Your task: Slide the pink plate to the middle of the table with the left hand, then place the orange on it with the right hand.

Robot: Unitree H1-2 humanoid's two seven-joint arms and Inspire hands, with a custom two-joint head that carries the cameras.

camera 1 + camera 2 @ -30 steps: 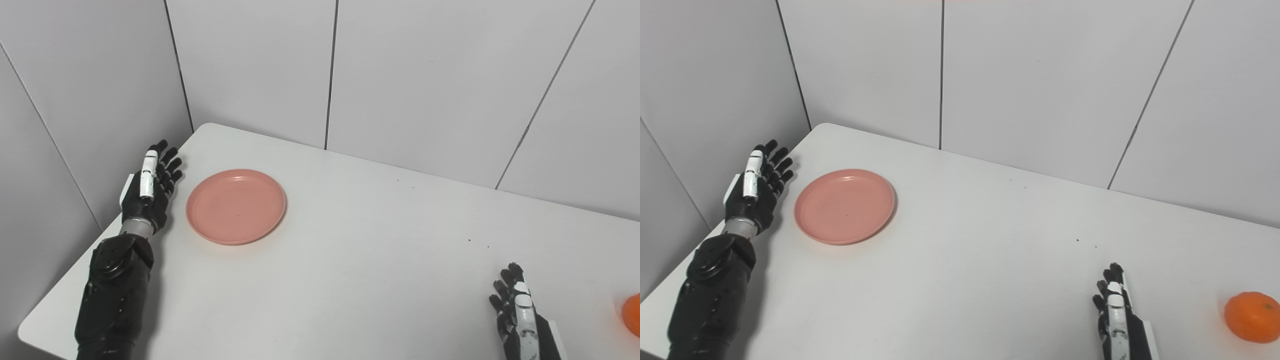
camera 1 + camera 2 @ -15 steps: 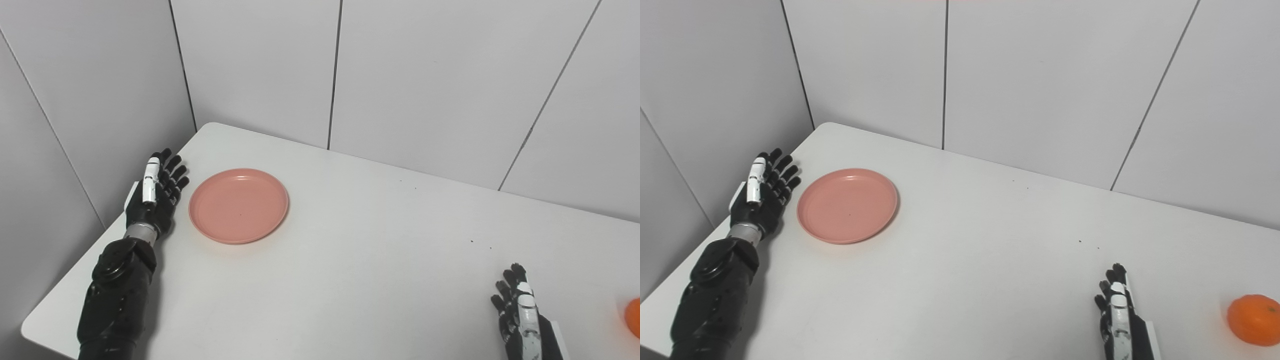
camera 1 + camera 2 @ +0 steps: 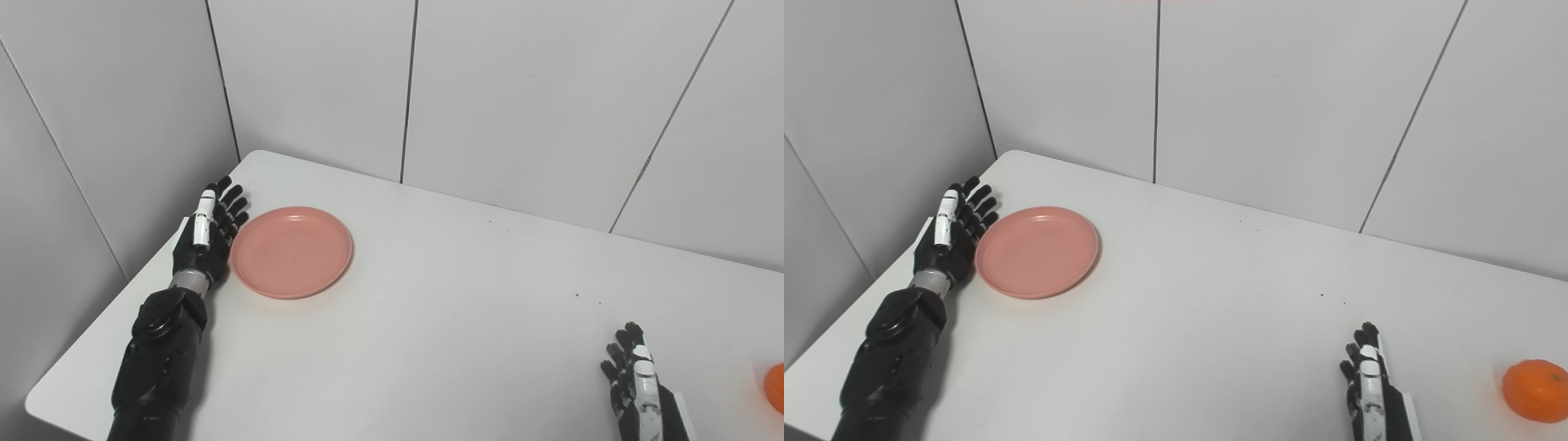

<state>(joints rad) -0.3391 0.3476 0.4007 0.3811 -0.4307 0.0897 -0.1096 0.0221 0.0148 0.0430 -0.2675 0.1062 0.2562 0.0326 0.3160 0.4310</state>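
The pink plate (image 3: pixel 291 252) lies flat on the white table (image 3: pixel 429 306), near its far left corner. My left hand (image 3: pixel 207 237) is open, fingers straight, standing on edge right against the plate's left rim; contact is hard to tell. The orange (image 3: pixel 1534 391) sits at the table's right side, cut by the frame edge in the left eye view (image 3: pixel 775 388). My right hand (image 3: pixel 1367 386) is open and empty at the bottom right, to the left of the orange and apart from it.
Grey panelled walls (image 3: pixel 520 92) stand close behind the table and along its left side. The table's left edge (image 3: pixel 122 288) runs just beside my left arm. A few small dark specks (image 3: pixel 576 296) lie on the tabletop.
My left hand has moved right, from a gap beside the plate to its left rim. The plate, the orange and my right hand have stayed in place.
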